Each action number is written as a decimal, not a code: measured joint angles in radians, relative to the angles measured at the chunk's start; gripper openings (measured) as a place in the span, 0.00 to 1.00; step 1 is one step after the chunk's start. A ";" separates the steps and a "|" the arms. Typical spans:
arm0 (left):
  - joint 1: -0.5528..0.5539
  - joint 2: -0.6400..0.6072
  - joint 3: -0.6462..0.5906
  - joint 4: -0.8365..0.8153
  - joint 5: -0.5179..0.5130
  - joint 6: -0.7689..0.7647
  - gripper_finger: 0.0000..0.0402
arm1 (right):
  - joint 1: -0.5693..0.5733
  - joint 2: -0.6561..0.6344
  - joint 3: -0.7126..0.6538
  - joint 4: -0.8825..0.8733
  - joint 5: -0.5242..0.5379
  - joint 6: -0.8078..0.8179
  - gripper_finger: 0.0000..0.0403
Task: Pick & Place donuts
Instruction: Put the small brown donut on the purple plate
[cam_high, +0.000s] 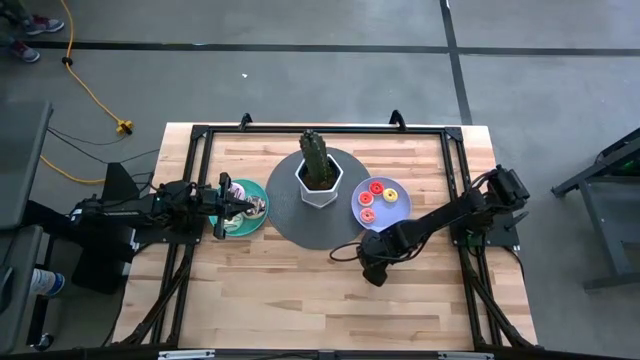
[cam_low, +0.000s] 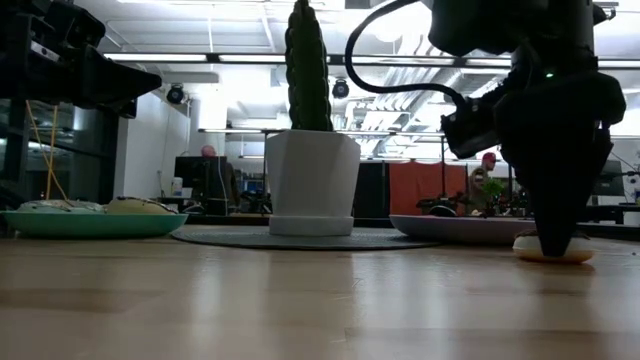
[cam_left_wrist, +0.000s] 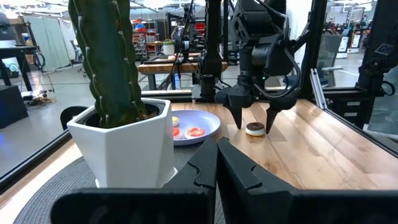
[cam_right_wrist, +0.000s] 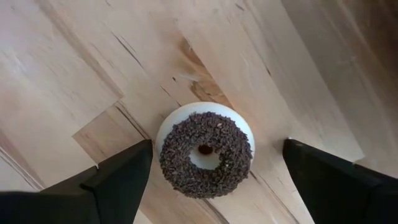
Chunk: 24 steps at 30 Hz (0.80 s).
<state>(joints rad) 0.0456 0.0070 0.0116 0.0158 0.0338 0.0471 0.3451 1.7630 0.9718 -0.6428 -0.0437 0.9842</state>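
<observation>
R claw (cam_right_wrist: 211, 171): fingers apart, straddling choc donut (cam_right_wrist: 206, 154) on tabletop (cam_right_wrist: 74, 68).
Risk: off-centre squeeze, donut skids away.
L claw (cam_high: 226, 205): together, above teal plate (cam_high: 252, 222).

We see a grey concrete floor (cam_high: 300, 85) crossed by dark tape lines (cam_high: 250, 46), with a yellow cable (cam_high: 85, 85) trailing at ten o'clock from the table (cam_high: 300, 300). Behind it, ceiling strip lights (cam_low: 240, 62) brighten an open workshop with an orange partition (cam_low: 425, 188).
</observation>
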 joint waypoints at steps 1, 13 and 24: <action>0.000 0.000 0.000 0.000 0.000 0.000 0.00 | -0.002 0.000 0.000 0.001 0.000 0.001 0.88; 0.000 0.000 0.000 0.000 0.000 0.000 0.00 | -0.004 0.003 -0.002 -0.001 0.025 0.011 0.81; 0.000 0.000 0.000 0.000 0.000 0.000 0.00 | -0.004 0.004 -0.003 0.000 0.027 0.011 0.80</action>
<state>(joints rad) 0.0456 0.0071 0.0116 0.0158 0.0338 0.0471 0.3412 1.7672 0.9684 -0.6426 -0.0166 0.9947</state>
